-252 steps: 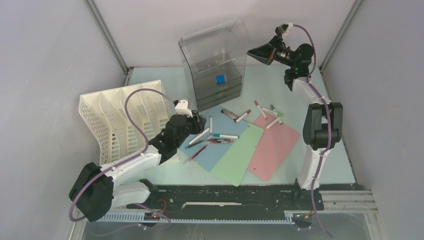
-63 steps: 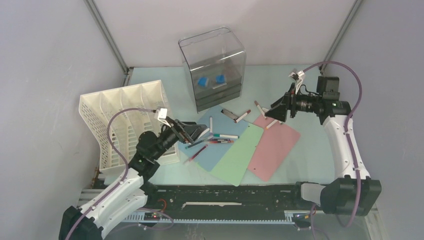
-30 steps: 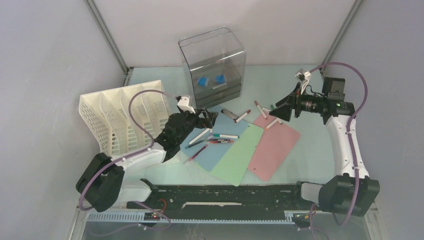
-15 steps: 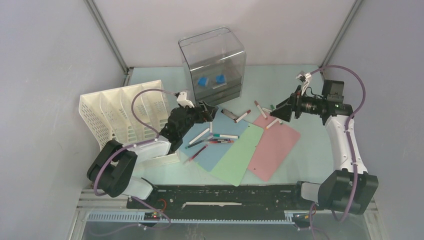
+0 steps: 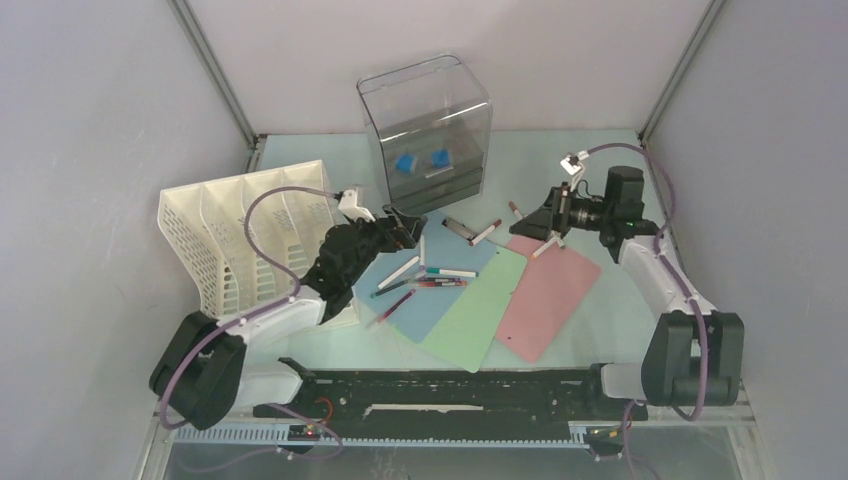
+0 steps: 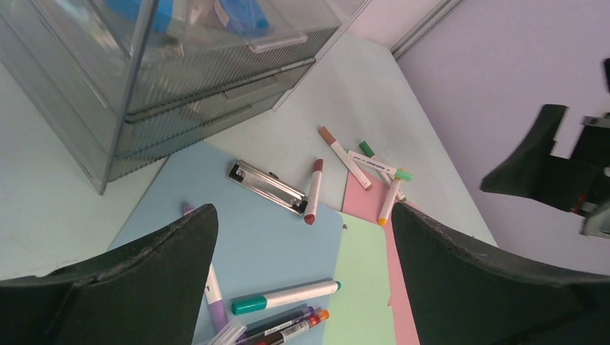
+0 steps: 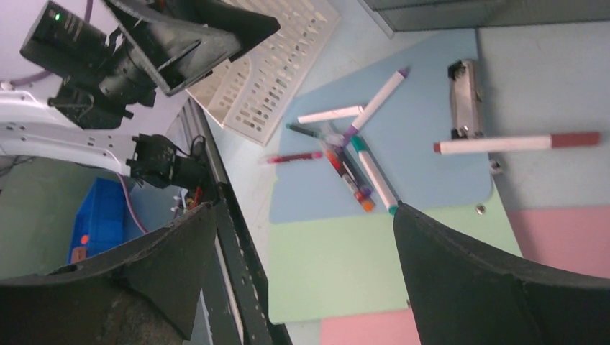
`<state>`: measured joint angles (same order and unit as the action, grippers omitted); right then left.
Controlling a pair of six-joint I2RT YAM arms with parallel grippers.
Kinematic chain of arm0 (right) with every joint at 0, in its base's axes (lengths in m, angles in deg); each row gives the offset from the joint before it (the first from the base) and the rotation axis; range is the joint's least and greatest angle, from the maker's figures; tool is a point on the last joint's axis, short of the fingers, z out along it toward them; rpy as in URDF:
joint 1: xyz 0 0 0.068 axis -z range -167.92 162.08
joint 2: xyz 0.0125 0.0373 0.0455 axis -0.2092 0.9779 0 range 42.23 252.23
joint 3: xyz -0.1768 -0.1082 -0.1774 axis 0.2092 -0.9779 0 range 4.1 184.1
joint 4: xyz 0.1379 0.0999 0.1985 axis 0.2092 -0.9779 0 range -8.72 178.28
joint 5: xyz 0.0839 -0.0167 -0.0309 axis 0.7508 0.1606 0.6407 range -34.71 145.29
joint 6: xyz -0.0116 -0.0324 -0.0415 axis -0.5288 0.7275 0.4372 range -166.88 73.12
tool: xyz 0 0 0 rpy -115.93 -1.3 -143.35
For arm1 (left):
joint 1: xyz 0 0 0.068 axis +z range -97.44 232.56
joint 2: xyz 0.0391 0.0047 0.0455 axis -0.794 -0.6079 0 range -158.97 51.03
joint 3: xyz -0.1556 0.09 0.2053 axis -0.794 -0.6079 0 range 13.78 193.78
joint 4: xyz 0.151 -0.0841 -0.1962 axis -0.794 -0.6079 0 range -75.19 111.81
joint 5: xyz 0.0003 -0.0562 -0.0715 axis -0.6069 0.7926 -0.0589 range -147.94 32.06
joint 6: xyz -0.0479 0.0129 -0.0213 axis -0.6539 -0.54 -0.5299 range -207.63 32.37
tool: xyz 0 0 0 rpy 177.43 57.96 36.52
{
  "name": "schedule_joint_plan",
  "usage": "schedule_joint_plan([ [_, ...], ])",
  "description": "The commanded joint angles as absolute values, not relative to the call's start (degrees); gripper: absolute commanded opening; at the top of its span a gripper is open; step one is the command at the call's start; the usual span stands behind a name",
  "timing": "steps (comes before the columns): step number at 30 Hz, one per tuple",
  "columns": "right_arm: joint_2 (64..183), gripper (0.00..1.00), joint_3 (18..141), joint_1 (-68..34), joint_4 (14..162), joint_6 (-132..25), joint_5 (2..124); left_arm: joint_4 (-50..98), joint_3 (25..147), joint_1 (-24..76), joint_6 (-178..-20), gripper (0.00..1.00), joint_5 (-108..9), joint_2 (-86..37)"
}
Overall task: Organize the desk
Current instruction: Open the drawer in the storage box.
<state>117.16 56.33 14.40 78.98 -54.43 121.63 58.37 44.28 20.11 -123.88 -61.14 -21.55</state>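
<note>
The desk [image 5: 560, 160] is a pale mint-green tabletop strewn with stationery. A blue clipboard [image 5: 430, 290], a green sheet [image 5: 480, 312] and a pink sheet [image 5: 552, 288] overlap at its middle. Several markers [image 5: 432, 276] lie on the blue clipboard; more markers [image 5: 530, 228] lie by the pink sheet. My left gripper [image 5: 405, 228] hovers open and empty over the clipboard's left corner, above a teal-capped marker [image 6: 284, 296]. My right gripper [image 5: 540, 222] hangs open and empty over the pink sheet's far corner, facing left. Between its fingers I see the green sheet [image 7: 345, 266].
A clear drawer box [image 5: 430, 130] with two blue items in its top drawer stands at the back. A white slotted file rack [image 5: 240, 240] lies left of the left arm. A black rail [image 5: 450, 392] runs along the front edge. Grey walls enclose the desk.
My right gripper has moved toward the desk's front and lower toward the markers by the pink sheet, and its jaws have widened. The left gripper has hardly moved, but has opened wider.
</note>
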Motion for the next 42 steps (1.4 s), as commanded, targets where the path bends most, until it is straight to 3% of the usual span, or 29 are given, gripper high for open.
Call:
schedule_joint_plan([
  [1,121.8,1.0,56.9,9.3,94.6,-67.0,119.6,55.3,43.6,20.3,-119.5,0.98,-63.3,-15.9],
  [12,140.4,0.93,57.4,0.3,136.6,-99.9,106.1,41.8,45.2,22.9,-116.2,1.0,-61.0,-7.3],
  [20,148.0,0.86,62.7,-5.0,126.3,-103.7,92.5,39.1,43.6,22.9,-115.9,1.0,-61.4,-3.5],
  [25,149.8,0.87,63.8,-7.1,123.2,-103.0,83.5,38.9,42.7,22.9,-117.3,1.0,-61.4,-2.0],
  [30,155.3,0.79,63.7,-7.1,133.1,-108.5,83.2,39.0,42.1,22.9,-118.8,1.0,-61.2,-1.2],
  [34,160.4,0.6,64.2,-6.8,143.6,-112.3,84.8,39.2,42.1,22.9,-119.7,1.0,-60.9,-1.3],
  [42,164.8,0.6,67.3,-7.0,147.4,-115.8,84.8,39.2,43.0,22.9,-121.0,1.0,-60.7,-2.6],
])
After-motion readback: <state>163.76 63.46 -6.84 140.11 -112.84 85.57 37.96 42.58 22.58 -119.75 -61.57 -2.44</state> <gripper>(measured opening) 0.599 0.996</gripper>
